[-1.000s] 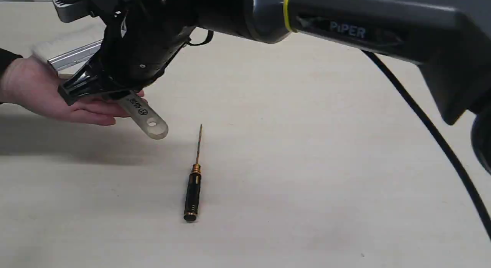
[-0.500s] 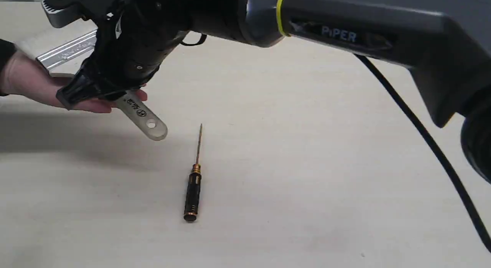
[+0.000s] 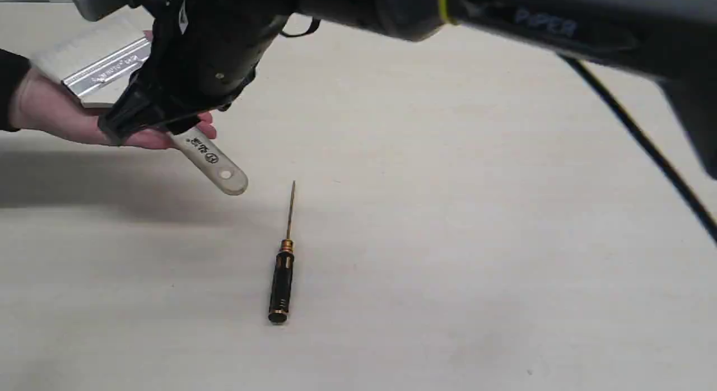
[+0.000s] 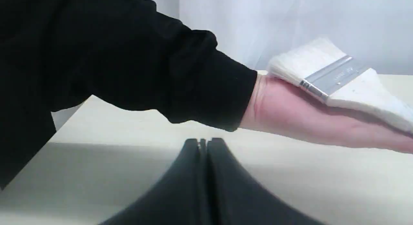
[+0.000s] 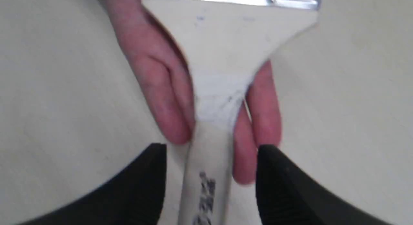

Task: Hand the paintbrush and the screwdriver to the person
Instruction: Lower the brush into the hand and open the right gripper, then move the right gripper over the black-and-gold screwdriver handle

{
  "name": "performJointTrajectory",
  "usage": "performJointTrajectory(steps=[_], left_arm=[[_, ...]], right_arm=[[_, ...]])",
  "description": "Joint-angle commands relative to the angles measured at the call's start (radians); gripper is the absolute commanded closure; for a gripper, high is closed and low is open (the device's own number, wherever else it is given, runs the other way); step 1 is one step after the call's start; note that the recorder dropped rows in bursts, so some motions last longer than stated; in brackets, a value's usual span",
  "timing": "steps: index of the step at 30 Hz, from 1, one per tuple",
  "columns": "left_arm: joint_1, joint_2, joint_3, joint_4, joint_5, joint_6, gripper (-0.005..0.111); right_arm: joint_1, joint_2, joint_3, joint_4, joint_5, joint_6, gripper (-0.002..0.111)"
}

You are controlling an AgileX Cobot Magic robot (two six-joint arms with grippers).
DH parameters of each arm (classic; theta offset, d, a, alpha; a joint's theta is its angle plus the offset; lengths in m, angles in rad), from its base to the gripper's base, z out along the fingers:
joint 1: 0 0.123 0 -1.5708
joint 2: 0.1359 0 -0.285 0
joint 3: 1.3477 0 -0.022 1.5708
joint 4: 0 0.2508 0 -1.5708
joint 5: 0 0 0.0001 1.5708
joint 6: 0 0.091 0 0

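Farthest left, the left jaws are clenched together on nothing, over the surface [image 4: 290, 186]. Beyond their tips, and well apart from them, the person [image 4: 306, 118] holds an open hand out of a black sleeve [image 4: 129, 57]. On that palm lies the paintbrush [image 3: 210, 158], with its pale bristles toward the wrist, its silver ferrule [image 3: 106, 71] across the palm, and its wooden handle running out past the fingertips. Over those fingertips the right jaws stand released, one on each side of the handle's narrow neck. The right wrist view shows a gap on both sides, so they straddle the handle without pinching it. The brush's broad shoulder and ferrule lie ahead of the jaw tips, and the printed end with its hole lies back behind them. The person's fingers [image 5: 161, 99] flank the handle just ahead of the tips. Further right, the screwdriver [image 3: 282, 279] lies flat on the surface, well apart from the right jaws and outside both pairs, its thin shaft tip nearest the handle's holed end.
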Motion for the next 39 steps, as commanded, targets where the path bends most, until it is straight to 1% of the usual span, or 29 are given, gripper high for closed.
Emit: performJointTrajectory(steps=[1, 4, 9, 19, 24, 30, 39], left_arm=[[-0.008, -0.002, 0.002, -0.004, -0.010, -0.002, 0.107], [-0.008, -0.002, 0.002, -0.004, -0.013, -0.002, 0.107], [-0.008, -0.002, 0.002, -0.001, -0.011, -0.002, 0.107], [-0.008, -0.002, 0.002, -0.001, -0.011, -0.002, 0.107], [-0.008, -0.002, 0.002, -0.001, -0.011, -0.002, 0.107], [-0.008, -0.002, 0.002, -0.001, -0.011, -0.002, 0.107], [-0.008, -0.002, 0.002, -0.004, -0.010, -0.002, 0.107]], right_arm=[[0.001, -0.073, -0.006, -0.129, 0.143, 0.099, 0.062], [0.001, -0.098, -0.006, -0.187, 0.262, 0.171, 0.062], [0.001, -0.104, -0.006, -0.166, 0.384, 0.171, 0.062], [0.001, -0.104, -0.006, -0.078, 0.391, 0.227, 0.062], [0.001, -0.098, -0.006, -0.073, 0.398, 0.295, 0.062], [0.001, -0.035, 0.010, -0.027, 0.403, 0.321, 0.062], [0.003, 0.024, 0.010, -0.017, 0.383, 0.338, 0.062]])
